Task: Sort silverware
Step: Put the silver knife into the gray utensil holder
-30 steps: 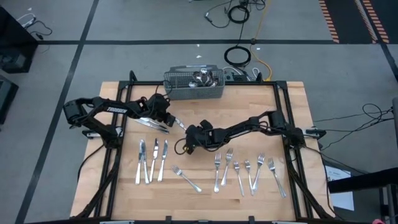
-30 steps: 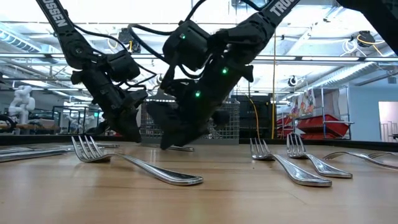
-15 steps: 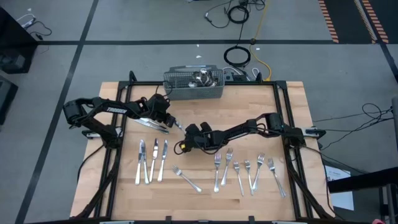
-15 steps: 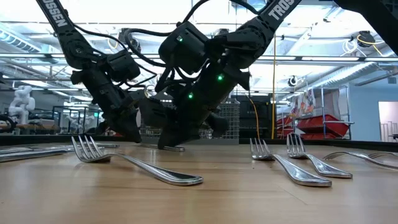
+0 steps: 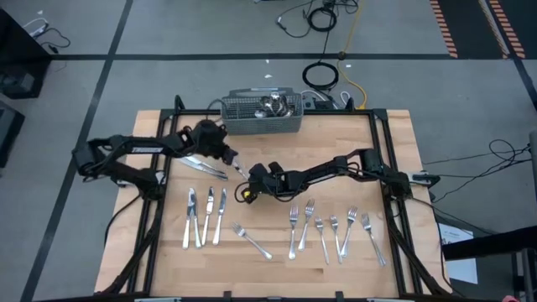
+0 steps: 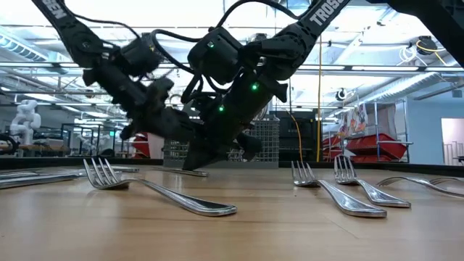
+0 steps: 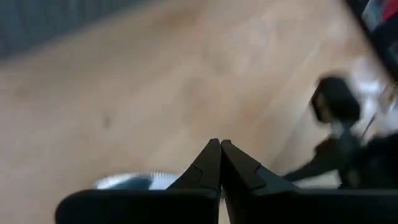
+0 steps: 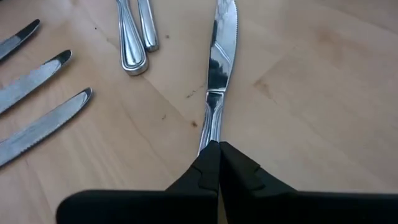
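Observation:
A table knife (image 8: 214,81) lies flat on the wood between my two grippers and also shows in the high view (image 5: 237,167). My right gripper (image 8: 219,148) is shut, with its tips at the knife's handle end, and it shows in the high view (image 5: 247,177) near the table's middle. My left gripper (image 7: 219,147) is shut and empty. It hangs above the table (image 5: 227,156) just beyond the knife's blade. Four knives (image 5: 205,216) lie side by side at the front left. Several forks (image 5: 331,228) lie at the front right, and one fork (image 5: 252,242) lies apart from them. My right gripper's shut fingertips (image 8: 208,163) stand over the free end of the knife's handle (image 8: 209,134). They slant down from the table's right and lie along the knife. The tips hide the spot, so I cannot tell whether they touch. The knife lies flat, its blade pointing away.
A grey wire-mesh basket (image 5: 262,115) with more cutlery stands at the table's far edge. Two or three more pieces (image 5: 204,166) lie under the left arm, and their handle ends show in the right wrist view (image 8: 132,43). Bare wood shows at the far right (image 5: 361,134).
My right gripper has stayed at the knife's handle end. My left gripper has risen from the table and tipped, and its wrist has swung toward the far edge. The left has stayed shut, and the right has closed.

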`<state>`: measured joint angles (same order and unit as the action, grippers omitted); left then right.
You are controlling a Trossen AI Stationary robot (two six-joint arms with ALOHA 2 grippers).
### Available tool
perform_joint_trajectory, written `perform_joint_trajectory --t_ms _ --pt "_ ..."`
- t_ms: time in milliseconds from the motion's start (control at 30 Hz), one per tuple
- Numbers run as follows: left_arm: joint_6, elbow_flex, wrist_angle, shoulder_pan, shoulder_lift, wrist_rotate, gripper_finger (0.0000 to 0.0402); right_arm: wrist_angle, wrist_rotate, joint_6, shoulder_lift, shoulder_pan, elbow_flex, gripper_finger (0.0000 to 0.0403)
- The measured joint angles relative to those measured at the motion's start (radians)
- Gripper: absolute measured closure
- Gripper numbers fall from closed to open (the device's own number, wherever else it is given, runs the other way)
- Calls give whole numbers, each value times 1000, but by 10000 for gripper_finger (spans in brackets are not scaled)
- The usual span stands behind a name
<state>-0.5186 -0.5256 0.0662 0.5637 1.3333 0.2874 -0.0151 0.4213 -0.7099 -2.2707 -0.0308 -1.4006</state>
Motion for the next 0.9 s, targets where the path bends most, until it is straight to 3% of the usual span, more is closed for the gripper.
perform_joint_trajectory --t_ms 367,600,767,900 --pt "1 -91 3 97 -215 -8 391 -49 96 149 131 39 8 402" --pt "15 -91 -10 132 -271 -12 391 -41 146 211 207 67 5 402" --pt "36 -91 -63 153 -280 -51 391 -68 -30 156 213 118 3 400" --pt "36 -91 -94 163 -280 -52 391 -70 -114 167 205 162 3 363"
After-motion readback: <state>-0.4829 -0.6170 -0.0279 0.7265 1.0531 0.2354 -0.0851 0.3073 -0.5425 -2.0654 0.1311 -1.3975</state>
